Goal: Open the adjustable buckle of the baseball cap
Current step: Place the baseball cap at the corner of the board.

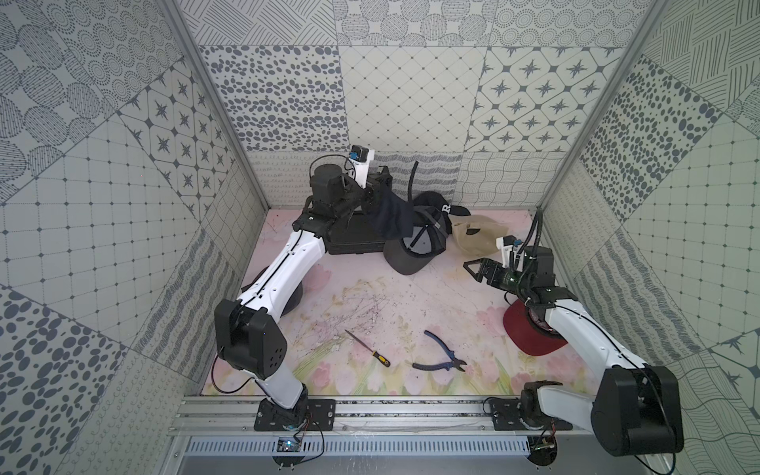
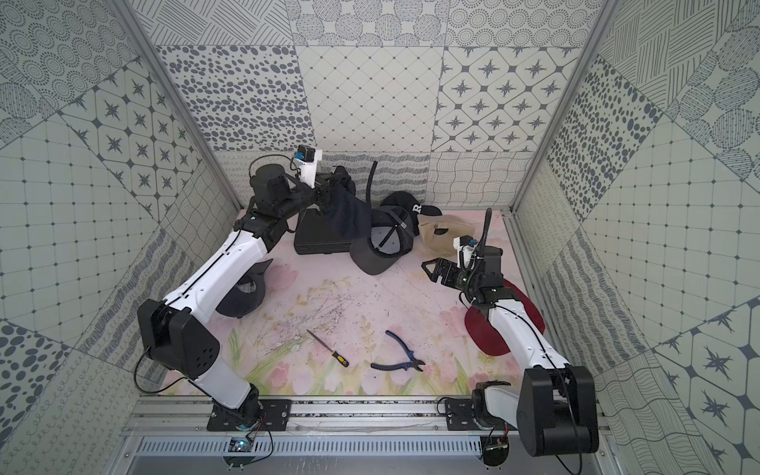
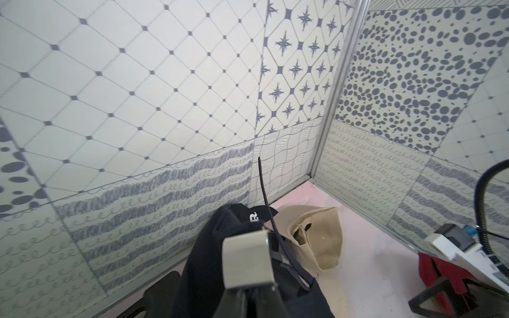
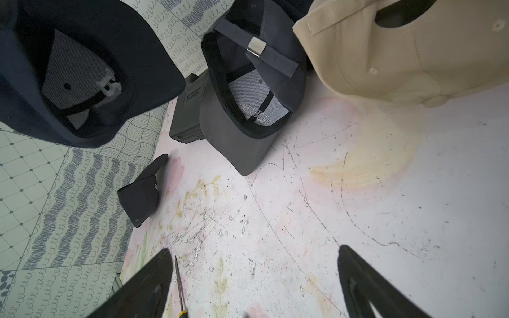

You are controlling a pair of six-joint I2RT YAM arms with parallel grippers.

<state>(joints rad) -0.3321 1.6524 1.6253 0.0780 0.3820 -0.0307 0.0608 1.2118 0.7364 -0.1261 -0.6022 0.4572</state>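
Six caps point(image 1: 411, 261), left pincer point(image 1: 380, 195) clamped on navy cap point(image 1: 392, 220), right pincer point(image 1: 470, 271) spread wide

Desk point(image 1: 411, 300), far edge: case point(image 1: 349, 240) left of centre; hanging cap point(image 1: 392, 218) above it, in my left end effector point(image 1: 380, 191). Upturned cap point(image 1: 415, 251) lies against the case's right end; rear cap point(image 1: 438, 202) behind that; corner cap point(image 1: 473, 234) to their right. My right end effector point(image 1: 472, 269) hovers before the corner cap. Screwdriver point(image 1: 368, 348) and pliers point(image 1: 442, 354) near front, screwdriver on the left.
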